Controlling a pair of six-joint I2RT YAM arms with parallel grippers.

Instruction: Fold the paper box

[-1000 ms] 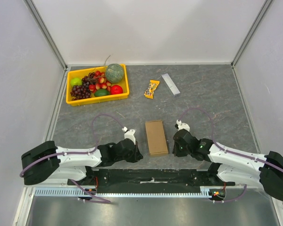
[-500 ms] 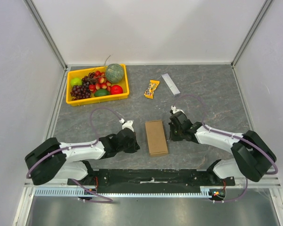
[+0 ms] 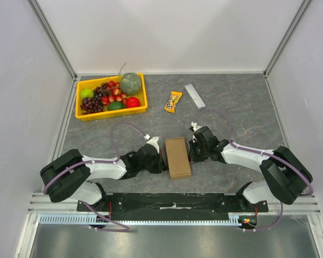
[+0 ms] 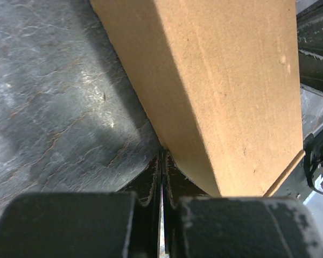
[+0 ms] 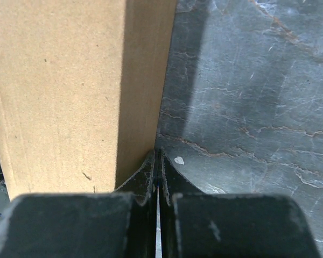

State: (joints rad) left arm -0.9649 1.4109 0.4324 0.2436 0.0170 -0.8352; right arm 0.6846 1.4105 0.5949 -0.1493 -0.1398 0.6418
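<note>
The paper box point(image 3: 177, 156) is a small flat closed brown cardboard box lying on the grey table between the two arms. My left gripper point(image 3: 160, 160) is shut and empty, its tips pressed against the box's left side wall; in the left wrist view the gripper point(image 4: 162, 156) meets the base of the box point(image 4: 215, 80). My right gripper point(image 3: 191, 150) is shut and empty, its tips against the box's right side wall; in the right wrist view the gripper point(image 5: 157, 155) touches the box point(image 5: 70, 91) at table level.
A yellow fruit tray point(image 3: 79, 114) with grapes, a melon and apples stands at the back left. An orange candy packet point(image 3: 173, 101) and a small grey bar point(image 3: 195, 96) lie at the back middle. The black base rail point(image 3: 172, 202) runs along the near edge.
Both arms have swung inward from the near edge. The left gripper moved right to the box's left side; the right gripper moved left and up to its right side. The box barely moved.
</note>
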